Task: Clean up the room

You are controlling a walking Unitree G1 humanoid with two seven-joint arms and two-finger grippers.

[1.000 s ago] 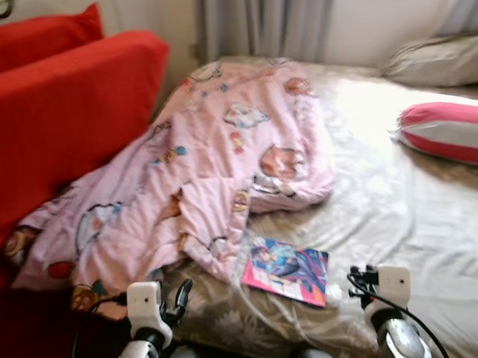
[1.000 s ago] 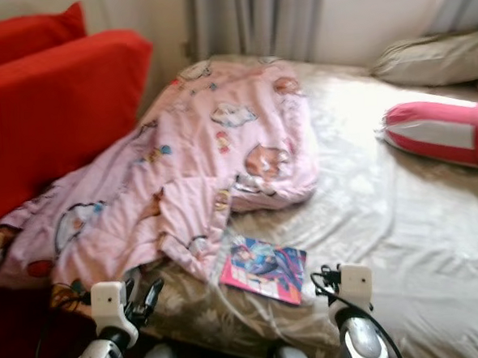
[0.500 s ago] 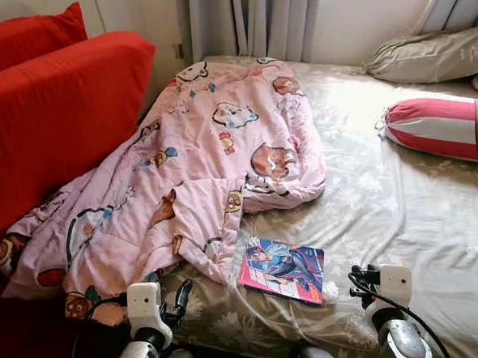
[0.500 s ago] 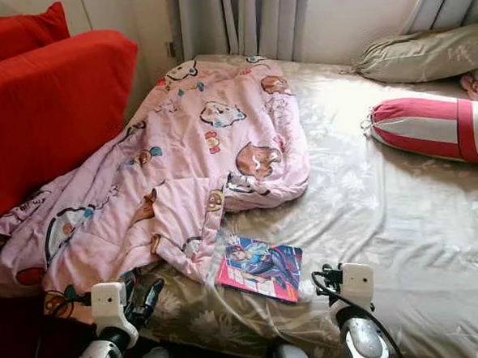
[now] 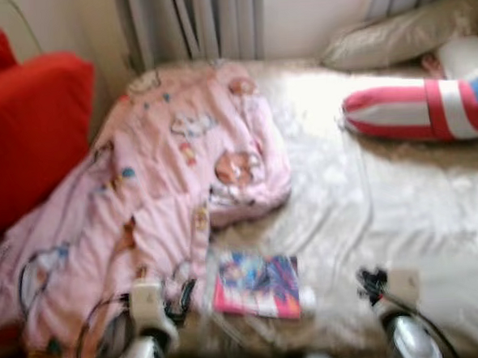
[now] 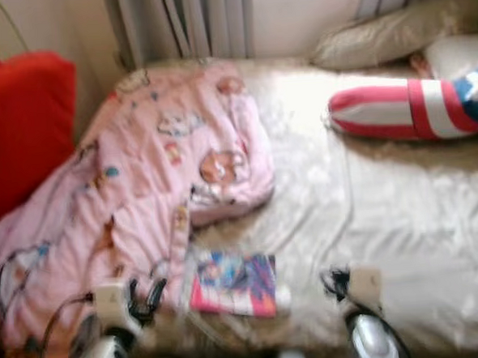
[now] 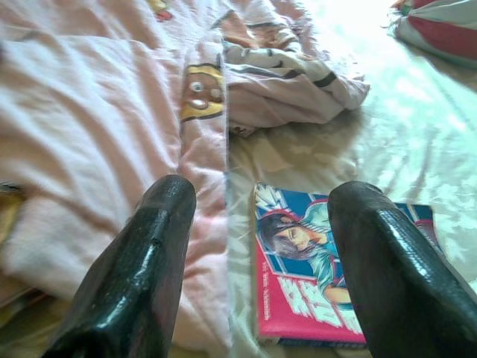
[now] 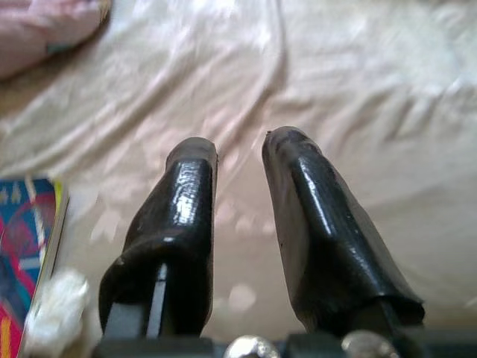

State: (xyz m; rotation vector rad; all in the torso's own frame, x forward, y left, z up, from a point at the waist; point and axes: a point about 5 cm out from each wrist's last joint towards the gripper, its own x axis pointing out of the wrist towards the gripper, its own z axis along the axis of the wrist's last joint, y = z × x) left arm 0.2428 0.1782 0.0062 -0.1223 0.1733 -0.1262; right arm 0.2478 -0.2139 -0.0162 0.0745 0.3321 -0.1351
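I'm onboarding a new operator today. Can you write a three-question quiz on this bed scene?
1. True or false: the comic book lies on the bedsheet, beside the pink blanket's edge.
2. Which gripper has the wider gap between its fingers? A) left gripper B) right gripper
3. Fill in: the red and white striped bolster lies near the ____ pillow at the head of the bed.

Key: 1 true; 2 A; 3 beige.

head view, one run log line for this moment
scene: bed | comic book beside pink blanket | left gripper open, empty | right gripper open, empty | head views blurred
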